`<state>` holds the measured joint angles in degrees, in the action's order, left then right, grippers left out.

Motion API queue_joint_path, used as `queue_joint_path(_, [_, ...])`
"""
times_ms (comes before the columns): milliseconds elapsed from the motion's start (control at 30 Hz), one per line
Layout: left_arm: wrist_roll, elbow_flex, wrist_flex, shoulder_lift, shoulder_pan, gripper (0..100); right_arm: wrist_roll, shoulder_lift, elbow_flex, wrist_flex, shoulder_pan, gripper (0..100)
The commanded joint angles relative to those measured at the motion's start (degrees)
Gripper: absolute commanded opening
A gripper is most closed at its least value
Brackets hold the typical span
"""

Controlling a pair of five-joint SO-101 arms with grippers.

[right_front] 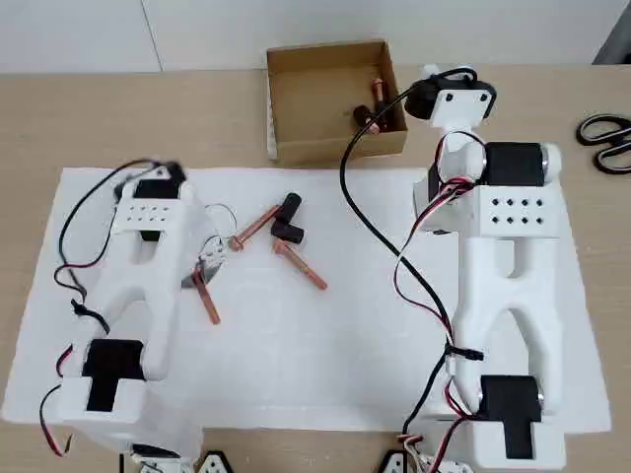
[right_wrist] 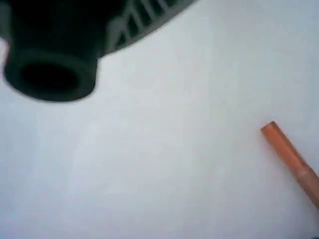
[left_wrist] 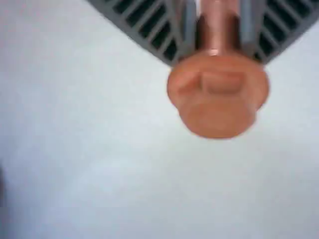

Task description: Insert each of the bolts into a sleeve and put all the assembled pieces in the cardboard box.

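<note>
My left gripper (left_wrist: 218,27) is shut on a copper bolt (left_wrist: 218,94), whose flanged head faces the left wrist camera. In the high view this gripper (right_front: 200,271) hangs over the left part of the white mat with the bolt (right_front: 208,301) slanting down from it. My right gripper (right_wrist: 62,32) is shut on a black sleeve (right_wrist: 50,74) with its open bore facing the right wrist camera. A bolt tip (right_wrist: 291,157) lies on the mat beyond it. Two loose bolts (right_front: 254,228) (right_front: 304,266) and two black sleeves (right_front: 290,206) (right_front: 288,233) lie at mid-mat.
The cardboard box (right_front: 286,94) stands at the back centre, off the mat, with assembled pieces (right_front: 370,113) in its right part. A black cable (right_front: 380,236) runs across the mat's right side. Scissors (right_front: 606,133) lie at the far right.
</note>
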<state>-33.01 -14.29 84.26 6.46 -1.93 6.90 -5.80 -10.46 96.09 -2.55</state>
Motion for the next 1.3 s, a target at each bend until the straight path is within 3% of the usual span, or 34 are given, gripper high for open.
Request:
queue_joint_path(0, [12.4,6.2,2.37,-0.26,1.58,1,-0.53,-3.21,-2.81,0.31,0.04,0.5])
queue_joint_path(233, [23.3,2.24,-8.09,-0.26,1.05,1,-0.53,-3.21,-2.81,0.31,0.04,0.5])
queue_joint_path(400, [36.92,0.57,-8.79,-0.26,0.7,1,-0.53,-3.3,-2.81,0.31,0.04,0.5])
queue_joint_path(633, [37.1,-3.03,-13.63,-0.26,0.7,7,-0.62,-3.3,-2.81,0.31,-0.66,0.5])
queue_joint_path(1267, [36.92,-9.63,-21.63,0.44,0.7,7,-1.32,-3.3,-2.81,0.31,-1.19,0.5])
